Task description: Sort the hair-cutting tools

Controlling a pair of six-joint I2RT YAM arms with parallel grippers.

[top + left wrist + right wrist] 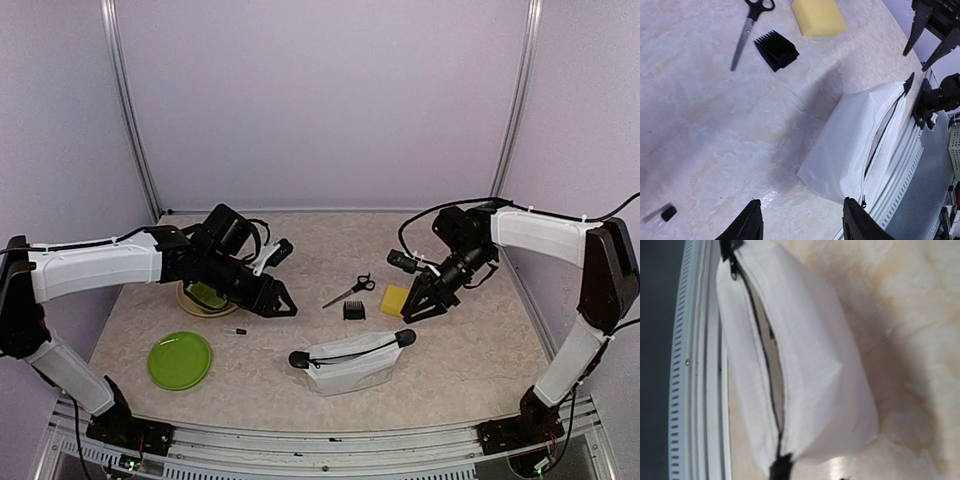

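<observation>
One pair of black-handled scissors lies mid-table, also in the left wrist view. The black comb guard sits just in front of it. A small clear tube with a black cap lies left of centre. A black-and-silver object on my left arm is its wrist camera. The second scissors are out of view. My left gripper is open and empty above the table. My right gripper is open and empty above the pouch's right end.
The white zip pouch lies near the front with its zip partly open. A yellow sponge sits right of the comb guard. A green plate is front left. A green bowl sits under my left arm.
</observation>
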